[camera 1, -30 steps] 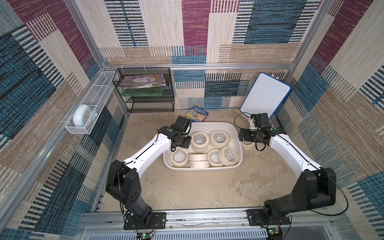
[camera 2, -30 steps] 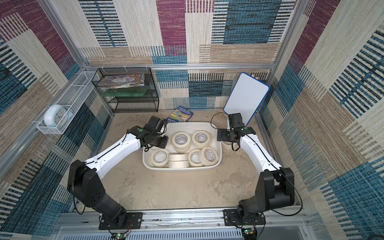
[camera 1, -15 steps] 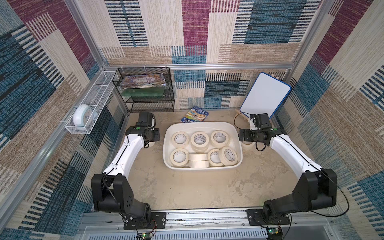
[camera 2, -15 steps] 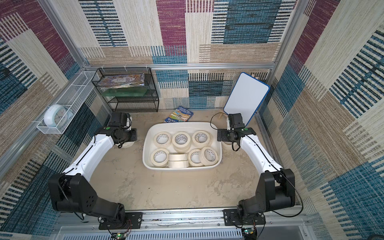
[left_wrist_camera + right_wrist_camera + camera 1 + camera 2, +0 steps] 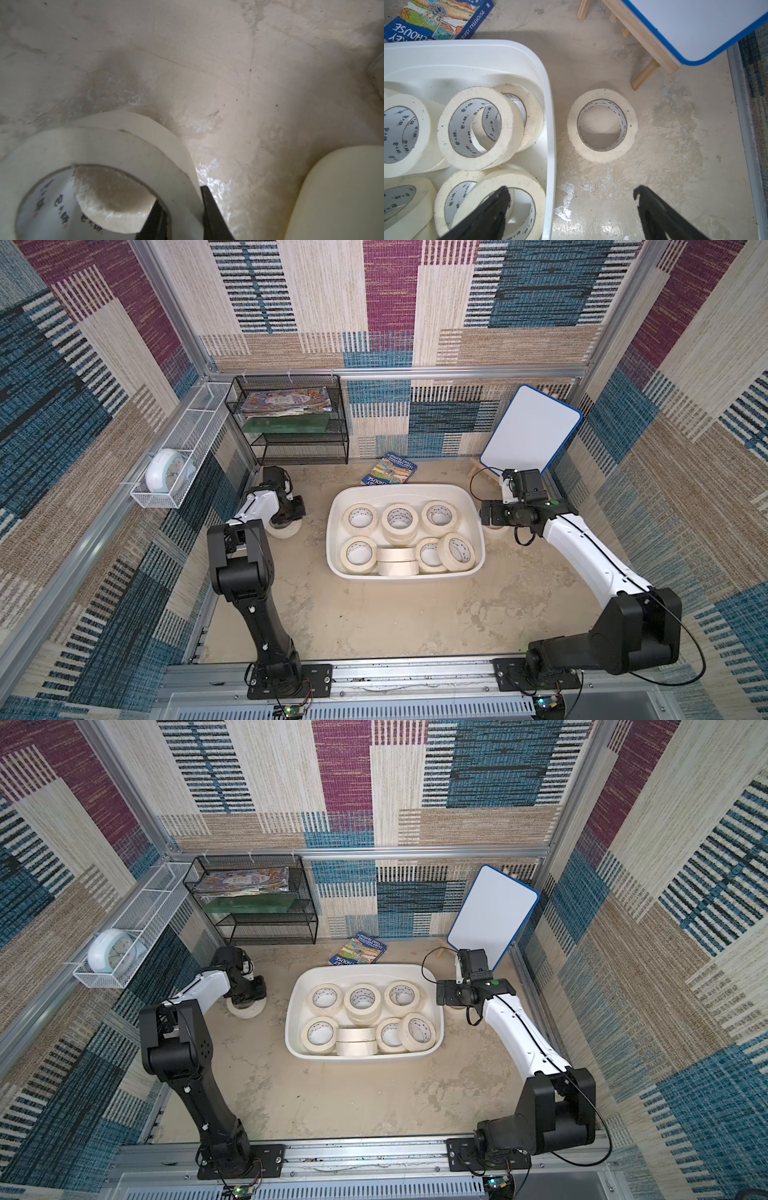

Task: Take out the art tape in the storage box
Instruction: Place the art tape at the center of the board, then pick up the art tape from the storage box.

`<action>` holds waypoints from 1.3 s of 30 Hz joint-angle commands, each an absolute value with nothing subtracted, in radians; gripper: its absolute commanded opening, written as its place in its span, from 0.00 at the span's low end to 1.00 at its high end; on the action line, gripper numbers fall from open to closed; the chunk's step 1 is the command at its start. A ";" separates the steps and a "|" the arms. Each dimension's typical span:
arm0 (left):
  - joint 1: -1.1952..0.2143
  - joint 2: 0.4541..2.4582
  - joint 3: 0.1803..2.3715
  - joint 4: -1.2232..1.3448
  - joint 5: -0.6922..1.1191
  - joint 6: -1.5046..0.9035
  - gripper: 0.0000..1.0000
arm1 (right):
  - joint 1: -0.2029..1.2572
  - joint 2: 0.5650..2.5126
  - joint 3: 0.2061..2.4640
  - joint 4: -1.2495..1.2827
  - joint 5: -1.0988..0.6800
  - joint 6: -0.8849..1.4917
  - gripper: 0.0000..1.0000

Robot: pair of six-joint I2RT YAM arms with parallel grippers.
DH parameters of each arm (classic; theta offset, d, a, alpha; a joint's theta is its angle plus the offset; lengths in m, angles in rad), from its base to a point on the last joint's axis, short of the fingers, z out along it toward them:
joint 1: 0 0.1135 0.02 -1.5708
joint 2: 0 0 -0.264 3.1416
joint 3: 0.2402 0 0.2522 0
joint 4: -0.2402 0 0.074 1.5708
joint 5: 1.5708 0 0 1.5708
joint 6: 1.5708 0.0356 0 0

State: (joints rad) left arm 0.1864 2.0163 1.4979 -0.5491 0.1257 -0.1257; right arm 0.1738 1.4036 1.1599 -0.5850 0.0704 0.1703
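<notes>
1. Bench (image 5: 395, 614): one roll out on each side of box.
2. Box (image 5: 415, 494): most tape (image 5: 397, 562) inside, some stacked, some leaning.
3. Left hand (image 5: 182, 207) narrow, pinching left roll (image 5: 116, 145) by its wall, low over bench; tilted release could send it rolling.
4. Right hand (image 5: 571, 193) wide, empty, above box rim beside right roll (image 5: 602, 155); dropping straight could clip rim.
5. Unclear: whether left roll touches bench; cream blob (image 5: 336, 197) in left wrist view.

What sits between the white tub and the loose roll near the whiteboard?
Nothing: only bare floor separates the tub from that roll, seen in the right wrist view.
</notes>
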 commanded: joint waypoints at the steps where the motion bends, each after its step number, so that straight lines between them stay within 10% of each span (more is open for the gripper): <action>1: 0.205 2.074 1.553 -0.588 0.101 -0.111 0.00 | 0.175 1.390 1.147 -0.590 0.079 0.167 0.99; 10: 0.214 2.145 1.616 -0.608 0.081 -0.098 0.03 | 0.195 1.389 1.136 -0.600 0.024 0.156 0.99; 22: 0.212 2.025 1.542 -0.609 0.078 -0.071 0.89 | 0.309 1.550 1.266 -0.600 -0.041 0.174 0.98; 39: -0.140 1.397 1.264 -0.649 -0.051 -0.178 0.95 | 0.341 1.846 1.394 -0.563 -0.038 0.164 0.68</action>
